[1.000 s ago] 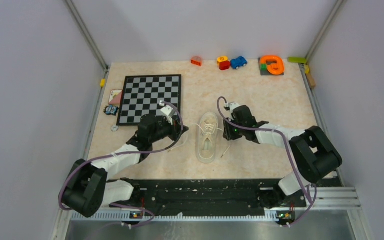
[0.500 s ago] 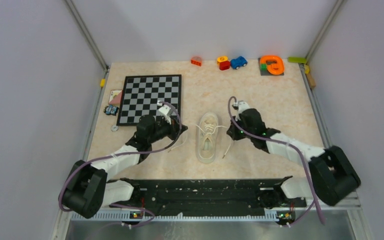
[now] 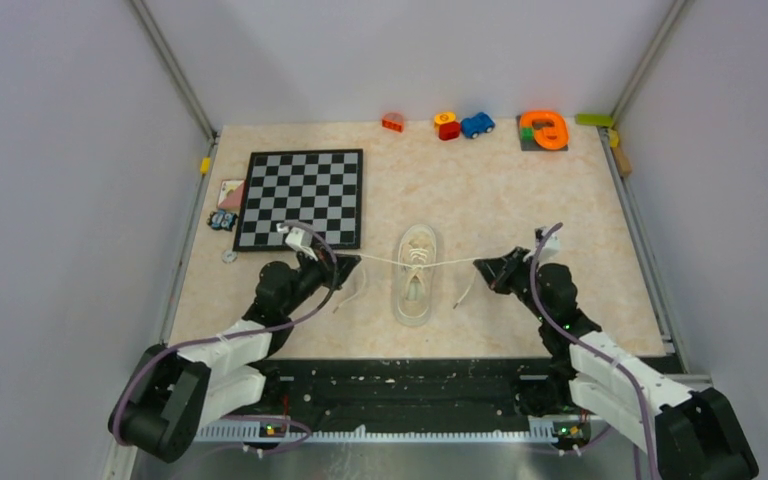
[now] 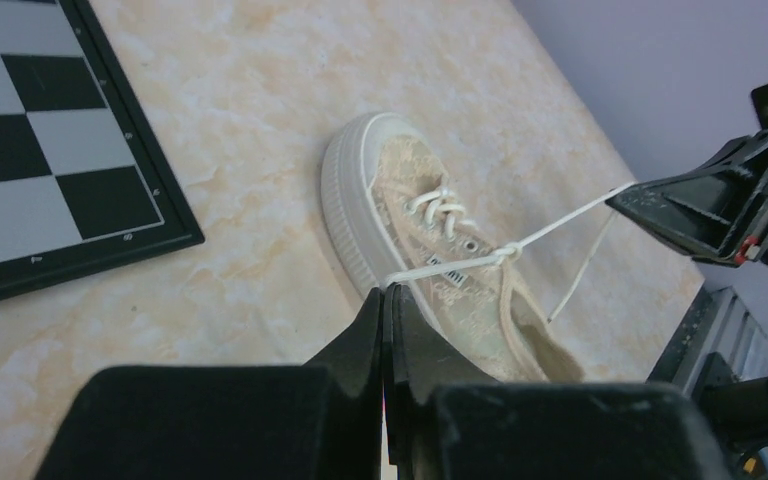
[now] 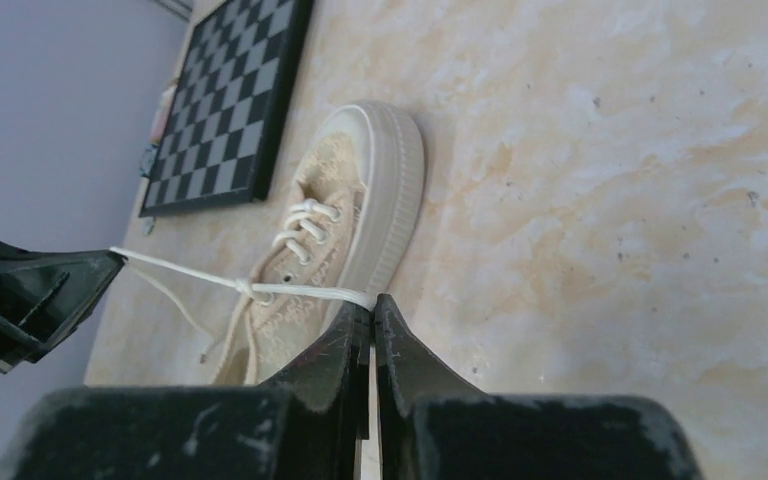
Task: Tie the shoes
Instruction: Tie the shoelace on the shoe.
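Both arms bolted on black base plate (image 3: 415, 395). Left arm (image 3: 235, 345), toward plate's left end: white link shells, black joint housings, bulky black shoulder. Right arm (image 3: 620, 372), toward plate's right end: I read same build. Purple-grey cable (image 3: 195, 343) runs along each arm up from plate. Left gripper (image 4: 385, 300) and right gripper (image 5: 372, 310): matte black wedge fingers, faintly scuffed.
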`<act>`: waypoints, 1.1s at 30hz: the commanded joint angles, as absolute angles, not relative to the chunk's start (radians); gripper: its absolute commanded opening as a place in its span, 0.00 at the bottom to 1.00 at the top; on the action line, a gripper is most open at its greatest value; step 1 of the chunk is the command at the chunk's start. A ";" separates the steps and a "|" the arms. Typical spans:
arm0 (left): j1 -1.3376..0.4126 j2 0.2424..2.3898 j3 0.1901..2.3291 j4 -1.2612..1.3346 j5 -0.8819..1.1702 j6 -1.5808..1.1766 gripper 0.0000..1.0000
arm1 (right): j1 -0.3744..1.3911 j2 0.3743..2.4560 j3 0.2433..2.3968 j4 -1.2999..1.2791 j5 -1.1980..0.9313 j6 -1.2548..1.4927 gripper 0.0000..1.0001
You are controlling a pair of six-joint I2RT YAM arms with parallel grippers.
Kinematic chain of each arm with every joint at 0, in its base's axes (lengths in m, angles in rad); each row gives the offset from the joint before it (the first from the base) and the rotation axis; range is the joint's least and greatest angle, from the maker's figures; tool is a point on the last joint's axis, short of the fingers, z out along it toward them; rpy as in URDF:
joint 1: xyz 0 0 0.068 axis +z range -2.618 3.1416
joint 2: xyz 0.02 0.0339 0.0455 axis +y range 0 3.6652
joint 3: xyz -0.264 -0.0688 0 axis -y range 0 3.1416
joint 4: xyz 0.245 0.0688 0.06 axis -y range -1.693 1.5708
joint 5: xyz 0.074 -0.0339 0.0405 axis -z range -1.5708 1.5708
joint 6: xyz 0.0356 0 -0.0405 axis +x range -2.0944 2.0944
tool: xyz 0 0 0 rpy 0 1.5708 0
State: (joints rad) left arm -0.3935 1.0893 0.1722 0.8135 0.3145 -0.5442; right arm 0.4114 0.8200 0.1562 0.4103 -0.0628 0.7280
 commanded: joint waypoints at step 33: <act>-0.393 1.407 0.427 1.234 0.648 -0.507 0.00 | 0.480 1.268 0.466 0.769 -0.506 0.432 0.00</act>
